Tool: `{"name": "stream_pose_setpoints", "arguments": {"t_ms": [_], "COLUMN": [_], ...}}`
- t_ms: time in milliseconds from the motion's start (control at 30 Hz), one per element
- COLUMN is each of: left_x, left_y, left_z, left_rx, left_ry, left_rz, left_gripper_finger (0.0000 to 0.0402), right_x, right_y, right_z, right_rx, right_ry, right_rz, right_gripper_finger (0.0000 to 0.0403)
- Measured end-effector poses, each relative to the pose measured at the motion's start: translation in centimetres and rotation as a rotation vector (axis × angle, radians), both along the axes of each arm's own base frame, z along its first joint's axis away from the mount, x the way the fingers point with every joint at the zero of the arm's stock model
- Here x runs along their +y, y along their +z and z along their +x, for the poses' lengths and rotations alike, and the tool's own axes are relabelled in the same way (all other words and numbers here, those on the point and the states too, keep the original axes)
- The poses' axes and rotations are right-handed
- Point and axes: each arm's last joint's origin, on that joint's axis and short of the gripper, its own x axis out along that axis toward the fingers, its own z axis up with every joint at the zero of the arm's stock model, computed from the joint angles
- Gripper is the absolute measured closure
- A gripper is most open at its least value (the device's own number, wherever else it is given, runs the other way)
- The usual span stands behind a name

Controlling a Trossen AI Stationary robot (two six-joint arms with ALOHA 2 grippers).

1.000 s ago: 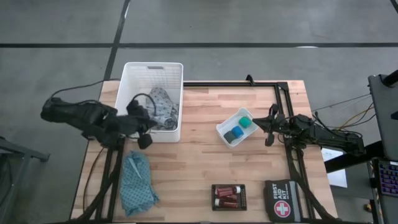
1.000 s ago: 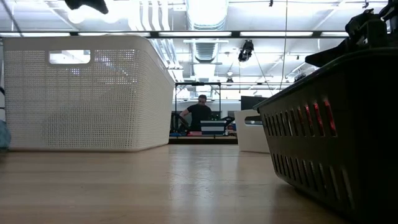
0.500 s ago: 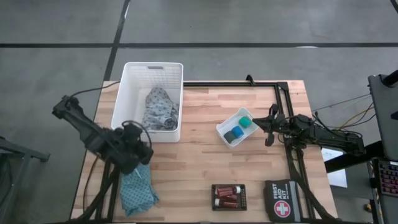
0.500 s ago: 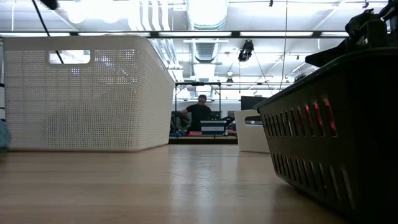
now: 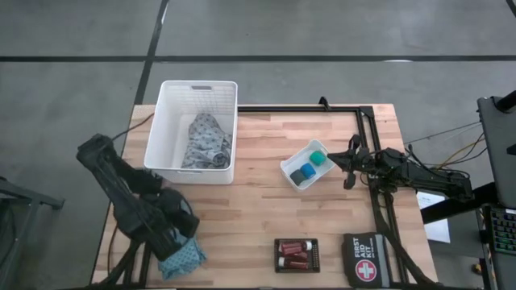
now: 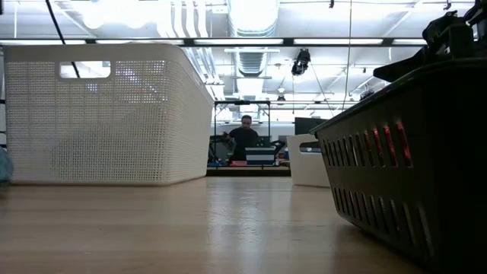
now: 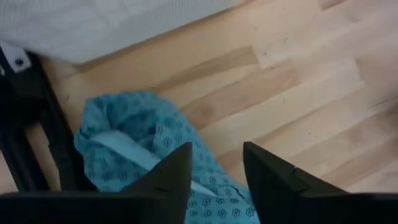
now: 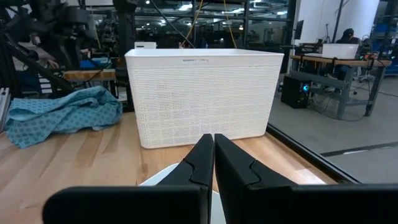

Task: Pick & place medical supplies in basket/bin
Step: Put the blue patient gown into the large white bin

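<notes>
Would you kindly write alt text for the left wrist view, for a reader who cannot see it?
The left gripper hangs with open jaws well above a crumpled teal patterned cloth on the wooden table. A strip of the white basket shows beyond the cloth.

I am working in a big lab hall: strip ceiling lights [image 6: 251,39], ducting, workbenches [image 8: 336,59] with gear, a person [image 6: 245,135] behind.

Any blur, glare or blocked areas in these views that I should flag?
Left wrist view: the teal cloth and the left gripper look soft, as if slightly blurred. Low view: bright ceiling lights glare above the basket, and a dark slotted bin fills the picture's right side. High view: evenly lit.
</notes>
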Motion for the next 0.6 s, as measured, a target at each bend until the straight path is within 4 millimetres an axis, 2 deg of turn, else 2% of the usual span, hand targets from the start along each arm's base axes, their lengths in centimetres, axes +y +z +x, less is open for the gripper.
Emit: {"name": "stream_pose_setpoints", "arguments": {"t_ms": [167, 433, 600], "left_x": [-1.5, -2.8, -3.6], "left_y": [-1.2, -2.3, -3.3], "left_z": [0.0, -0.3, -0.9], "left_rx": [0.015, 0.013, 0.018], "left_ry": [0.046, 0.064, 0.085], "left_rz": [-0.013, -0.078, -0.134], "left_gripper_finger": [0.0205, 0.0122, 0.0084], "right_x": [0.0, 0.0, 0.0], "right_y": [0.0, 0.0, 0.0], "right_z": [0.0, 0.0, 0.0], "right_rx": [0.0, 0.0, 0.0], "right_ry": [0.0, 0.0, 0.0], "right_rz": [0.0, 0.0, 0.0], "right_gripper_finger": [0.0392, 0.0392, 0.0392]}}
